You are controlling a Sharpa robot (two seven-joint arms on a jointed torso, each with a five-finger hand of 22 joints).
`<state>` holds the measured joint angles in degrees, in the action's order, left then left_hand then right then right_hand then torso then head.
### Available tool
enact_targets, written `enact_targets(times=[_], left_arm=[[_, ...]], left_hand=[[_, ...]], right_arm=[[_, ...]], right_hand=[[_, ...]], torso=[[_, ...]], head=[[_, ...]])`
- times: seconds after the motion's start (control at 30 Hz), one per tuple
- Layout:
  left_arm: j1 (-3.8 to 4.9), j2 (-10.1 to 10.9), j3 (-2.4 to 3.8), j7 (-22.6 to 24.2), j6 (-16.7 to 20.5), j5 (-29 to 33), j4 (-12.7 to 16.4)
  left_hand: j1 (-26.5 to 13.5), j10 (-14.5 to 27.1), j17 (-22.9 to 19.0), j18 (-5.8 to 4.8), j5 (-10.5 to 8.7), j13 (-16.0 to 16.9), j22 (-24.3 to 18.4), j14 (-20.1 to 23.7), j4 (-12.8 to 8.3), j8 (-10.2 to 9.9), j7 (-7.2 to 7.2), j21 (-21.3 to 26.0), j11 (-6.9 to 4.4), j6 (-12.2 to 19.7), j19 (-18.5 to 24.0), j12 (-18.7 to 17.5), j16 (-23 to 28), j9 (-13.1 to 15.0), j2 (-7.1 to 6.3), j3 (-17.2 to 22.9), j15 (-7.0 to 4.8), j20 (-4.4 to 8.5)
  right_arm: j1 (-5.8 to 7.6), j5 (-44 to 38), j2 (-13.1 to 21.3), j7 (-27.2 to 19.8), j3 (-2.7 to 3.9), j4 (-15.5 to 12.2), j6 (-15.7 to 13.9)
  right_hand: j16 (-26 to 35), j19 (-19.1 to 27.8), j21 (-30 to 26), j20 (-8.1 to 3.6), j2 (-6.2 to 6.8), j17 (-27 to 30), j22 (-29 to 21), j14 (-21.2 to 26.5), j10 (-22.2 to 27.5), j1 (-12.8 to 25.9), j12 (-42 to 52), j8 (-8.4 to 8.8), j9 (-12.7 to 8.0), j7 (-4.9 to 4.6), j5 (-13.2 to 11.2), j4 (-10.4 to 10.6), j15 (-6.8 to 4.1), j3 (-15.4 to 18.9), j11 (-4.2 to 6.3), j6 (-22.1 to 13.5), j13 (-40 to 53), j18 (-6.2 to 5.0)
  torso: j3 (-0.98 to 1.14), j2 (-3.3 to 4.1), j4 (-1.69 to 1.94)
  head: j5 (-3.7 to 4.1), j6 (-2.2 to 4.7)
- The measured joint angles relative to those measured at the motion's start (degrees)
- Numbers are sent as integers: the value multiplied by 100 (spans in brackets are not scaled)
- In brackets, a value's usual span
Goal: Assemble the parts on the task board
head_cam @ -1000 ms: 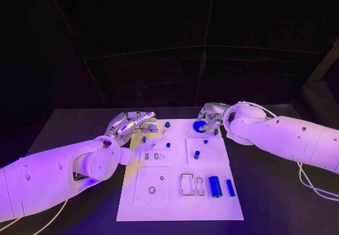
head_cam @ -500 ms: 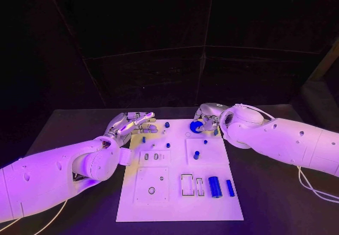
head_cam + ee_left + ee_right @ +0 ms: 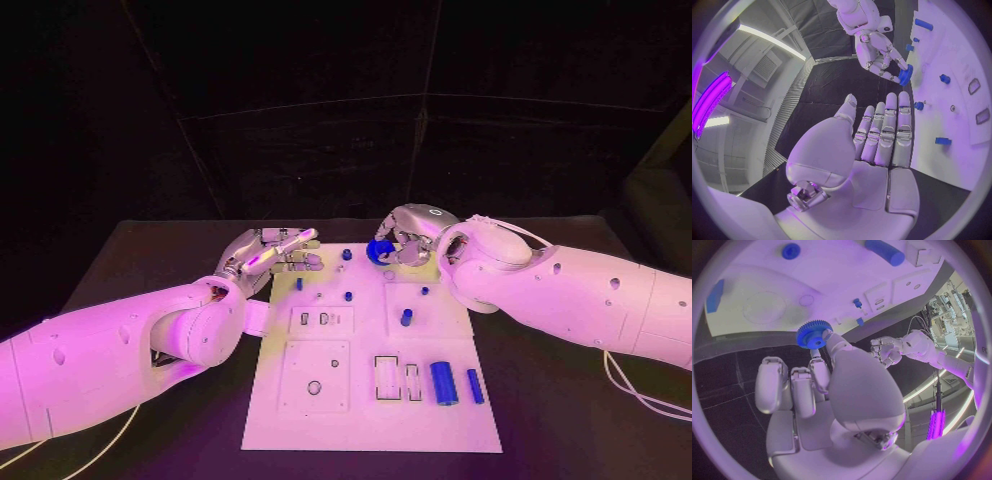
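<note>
Blue gear [image 3: 379,248] sits pinched in the fingertips of the right hand [image 3: 408,233], held just above the far edge of the white task board [image 3: 368,400]. Left hand [image 3: 270,252] hovers above the board's far left corner, fingers straight, together, holding nothing.

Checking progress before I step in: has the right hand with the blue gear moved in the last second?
Yes. The right hand, pinching the blue gear, has shifted along the task board's far edge toward the left hand.
</note>
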<state>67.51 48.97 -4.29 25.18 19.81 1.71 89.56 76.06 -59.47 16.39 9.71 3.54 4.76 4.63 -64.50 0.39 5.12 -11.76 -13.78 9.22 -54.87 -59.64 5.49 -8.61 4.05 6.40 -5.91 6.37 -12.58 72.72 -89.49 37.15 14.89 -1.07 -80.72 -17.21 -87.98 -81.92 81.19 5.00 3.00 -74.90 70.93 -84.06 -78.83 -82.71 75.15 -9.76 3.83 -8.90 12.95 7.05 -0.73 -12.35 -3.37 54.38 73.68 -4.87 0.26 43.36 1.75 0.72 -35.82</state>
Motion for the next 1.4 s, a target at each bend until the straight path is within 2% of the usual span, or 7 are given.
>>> enact_targets(times=[0.23, 0.57, 0.83, 1.13, 1.4], left_arm=[[0, 55, 0, 0, 0, 0, -13], [2, 105, 0, 12, 10, 8, -62], [2, 102, 0, 19, 11, 25, -78], [4, 86, 0, 21, 9, 36, -97], [4, 74, 1, 21, 8, 42, -101]], left_hand=[[6, 0, -1, 0, 0, 0, 0, 0, 0, 0, 0, 0, 0, 0, 0, 0, 0, 0, -6, 0, 0, 0], [25, 0, -1, 0, 0, -4, 0, 0, -15, 0, 0, 0, 0, 0, 0, 0, 0, 0, -25, 15, 0, 0], [25, 0, 5, 0, 0, -4, 0, 0, -15, 0, 0, 0, 0, 0, 0, 0, 0, 0, -25, 15, 0, 0], [25, 0, 5, 0, 0, -3, 0, 0, -15, 0, 0, 0, 0, 0, 0, 0, 0, 0, -25, 15, 0, 0], [25, 0, 5, 0, 0, -3, 0, 0, -15, 0, 0, 0, 0, 0, 0, 0, 0, 0, -25, 15, 0, 0]], right_arm=[[-23, -100, -304, -29, 3, 50, -115], [-226, -169, -737, -64, 1, 383, -126], [-319, -208, -969, -73, 3, 611, -100], [-339, -266, -1119, -63, 11, 768, -106], [-342, -300, -1218, -34, 10, 882, -70]], right_hand=[[0, 0, 0, 0, 6, -2, 0, 0, 0, 6, 0, 10, 0, 17, -1, -1, 0, -1, 0, 38, 6, 0], [0, 0, 0, 0, 9, -4, 7, 0, -20, 3, 0, -2, 0, 19, -11, -9, 0, -42, 20, 39, 5, 0], [0, 0, 0, 0, 9, -3, 12, 0, -20, 3, 0, -3, 0, 19, -19, -18, 0, -51, 20, 39, 5, 0], [0, 0, 2, 0, 10, -3, 12, 0, -20, 3, 0, 1, 0, 21, -30, -18, 0, -51, 20, 38, 11, 0], [0, -20, 22, -20, 78, -2, 24, 0, -20, 71, 0, 2, 1, 23, -49, -49, 0, -82, 20, 38, 10, -1]], torso=[[3, 1, 1], [4, 5, -10], [6, 5, -10], [14, 7, -21], [13, 7, -22]], head=[[-36, -19], [-72, -43], [-105, -54], [-127, -62], [-137, -76]])
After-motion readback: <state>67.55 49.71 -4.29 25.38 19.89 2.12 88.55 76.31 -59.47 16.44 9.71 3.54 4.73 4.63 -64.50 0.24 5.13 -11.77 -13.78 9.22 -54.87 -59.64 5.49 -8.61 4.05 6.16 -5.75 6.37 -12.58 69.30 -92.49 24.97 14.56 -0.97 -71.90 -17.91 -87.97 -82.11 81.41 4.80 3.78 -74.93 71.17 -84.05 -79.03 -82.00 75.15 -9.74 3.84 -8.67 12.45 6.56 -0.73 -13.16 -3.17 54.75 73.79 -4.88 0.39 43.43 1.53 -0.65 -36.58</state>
